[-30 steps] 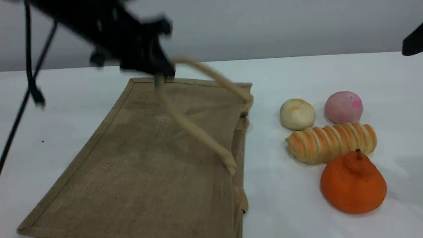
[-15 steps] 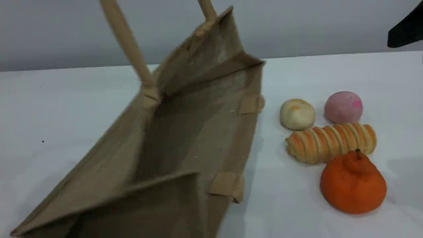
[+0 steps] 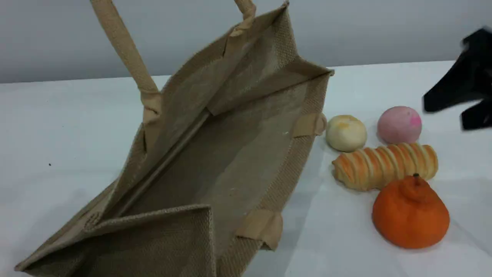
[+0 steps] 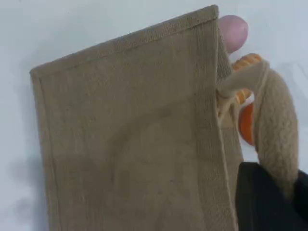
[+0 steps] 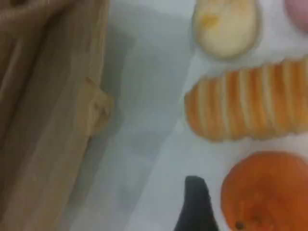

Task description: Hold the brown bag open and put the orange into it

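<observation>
Jute tote [image 3: 238,161] hangs mouth-open from one beige loop handle [image 4: 276,130] pinched in left gripper [image 4: 269,202]; orange [image 3: 410,212] untouched on table [image 3: 57,127] beside striped roll [image 3: 384,165], right gripper [image 3: 467,90] spread empty above — pickup and drop-in remain.

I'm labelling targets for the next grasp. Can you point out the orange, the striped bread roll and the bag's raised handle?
orange [image 3: 410,215]: scene view, middle of its bumpy skin.
striped bread roll [image 3: 384,165]: scene view, centre of its ridged top.
raised handle [image 3: 123,46]: scene view, on the left strap of the loop.
</observation>
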Motion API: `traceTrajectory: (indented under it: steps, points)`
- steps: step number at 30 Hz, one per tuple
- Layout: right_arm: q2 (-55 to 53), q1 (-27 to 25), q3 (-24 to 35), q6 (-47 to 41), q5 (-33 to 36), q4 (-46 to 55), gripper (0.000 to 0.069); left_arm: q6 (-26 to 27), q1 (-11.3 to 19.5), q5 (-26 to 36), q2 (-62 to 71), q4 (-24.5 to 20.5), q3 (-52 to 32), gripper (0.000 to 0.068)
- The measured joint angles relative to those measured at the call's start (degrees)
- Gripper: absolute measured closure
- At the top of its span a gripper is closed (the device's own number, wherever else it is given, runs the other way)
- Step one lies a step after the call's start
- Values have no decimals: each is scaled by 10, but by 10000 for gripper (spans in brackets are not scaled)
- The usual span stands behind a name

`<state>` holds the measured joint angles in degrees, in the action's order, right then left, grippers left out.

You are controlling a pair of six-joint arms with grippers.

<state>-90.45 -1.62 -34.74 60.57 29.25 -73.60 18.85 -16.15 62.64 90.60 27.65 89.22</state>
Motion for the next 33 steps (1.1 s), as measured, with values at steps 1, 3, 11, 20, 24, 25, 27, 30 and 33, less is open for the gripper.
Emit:
traceTrajectory:
  steps: [1, 3, 11, 20, 24, 25, 27, 30, 33]
  points:
    - [-8, 12, 0, 0, -5, 0, 245, 0, 0, 0, 0, -1, 0, 602]
    - [-20, 36, 0, 1, -22, 0, 245, -1, 0, 0, 0, -5, 0, 602]
    - [-41, 119, 0, 1, -127, 1, 245, -3, 0, -1, 0, -6, 0, 602]
    - [-88, 119, 0, 0, -153, 8, 245, -3, 0, 0, 0, -6, 0, 602]
    - [-120, 119, 0, 0, -153, 11, 245, -3, 0, 0, 0, -6, 0, 602]
    - [-128, 119, 0, 0, -153, 11, 245, -3, 0, 0, 0, -6, 0, 602]
    - [-144, 119, 0, 0, -157, 11, 245, -3, 0, 0, 0, -6, 0, 602]
    - [-161, 119, 0, 1, -164, 11, 246, -3, 0, 0, 0, -6, 0, 602]
    - [-165, 119, 0, 16, -164, 11, 282, -3, 0, 0, 0, -6, 0, 602]
